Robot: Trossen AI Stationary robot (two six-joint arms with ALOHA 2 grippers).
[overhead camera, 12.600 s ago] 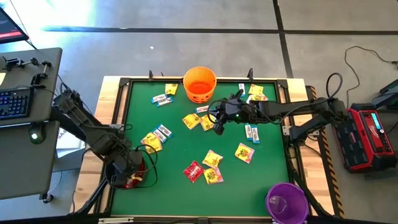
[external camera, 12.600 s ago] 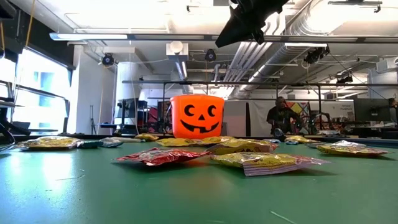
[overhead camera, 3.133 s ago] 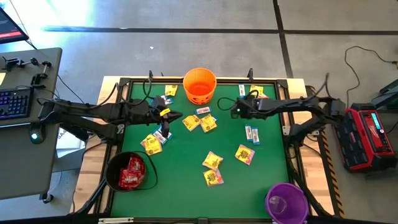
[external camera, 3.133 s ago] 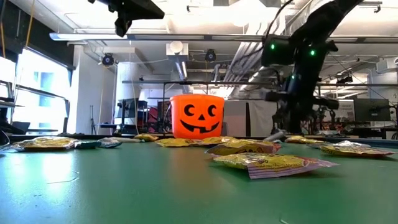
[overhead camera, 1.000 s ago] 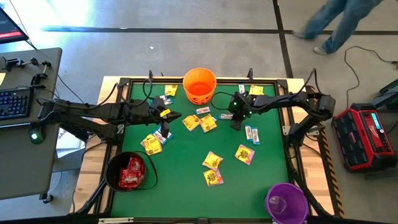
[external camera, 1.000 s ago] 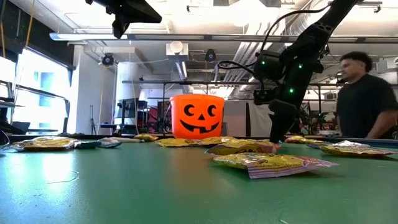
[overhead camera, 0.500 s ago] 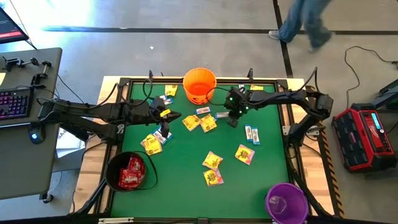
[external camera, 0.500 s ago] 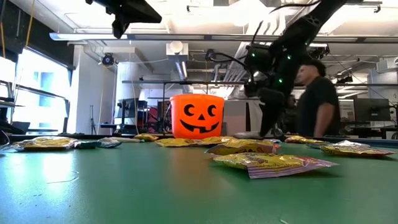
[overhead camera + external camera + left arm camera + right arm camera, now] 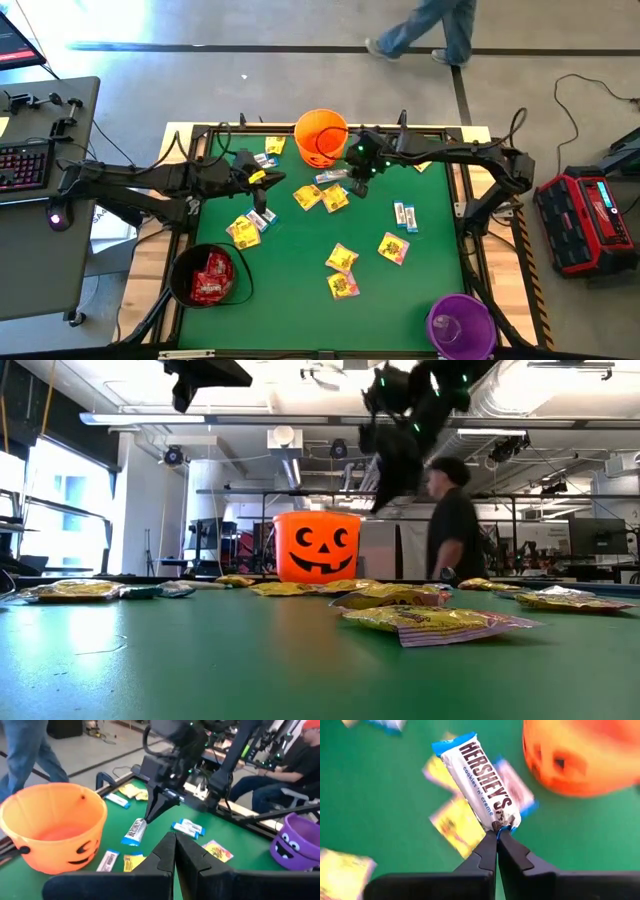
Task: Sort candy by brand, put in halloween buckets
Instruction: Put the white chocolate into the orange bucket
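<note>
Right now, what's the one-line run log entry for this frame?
right gripper: shut on white-and-blue candy bar, lifted beside orange bucket | left gripper: shut, empty, above table | black bucket: red candy

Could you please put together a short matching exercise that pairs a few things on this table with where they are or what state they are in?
Things:
1. orange bucket
2. black bucket
3. purple bucket
4. white-and-blue bar

Places or states:
A. holds red packets
B. pinched by the right gripper above the table
C. at the table's far edge, middle
D. at the near right corner

Pairs: 1-C, 2-A, 3-D, 4-B
</note>
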